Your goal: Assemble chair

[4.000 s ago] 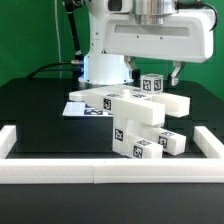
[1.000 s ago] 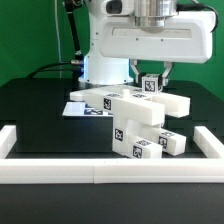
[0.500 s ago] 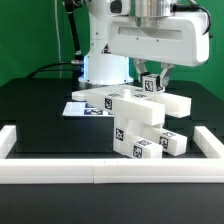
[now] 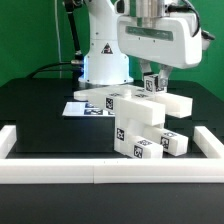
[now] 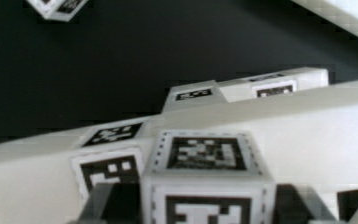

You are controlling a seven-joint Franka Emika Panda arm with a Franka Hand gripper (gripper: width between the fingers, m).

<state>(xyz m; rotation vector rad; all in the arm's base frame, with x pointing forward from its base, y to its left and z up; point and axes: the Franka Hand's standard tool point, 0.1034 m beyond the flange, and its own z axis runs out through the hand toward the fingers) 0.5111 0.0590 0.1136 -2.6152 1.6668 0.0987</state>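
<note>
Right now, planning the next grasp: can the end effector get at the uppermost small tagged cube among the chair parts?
Yes, it already has: the end effector is closed on the small cube, a finger to each side.

No words or numbers are legible; only black-and-white square tags [image 4: 154, 86] on the chair [image 4: 140, 112] pieces.

My arm [image 4: 100, 68] is glossy white with a black triangle mark [image 4: 100, 50]; my gripper [image 4: 153, 78] is boxy white, its fingers [image 4: 166, 72] dark.
</note>
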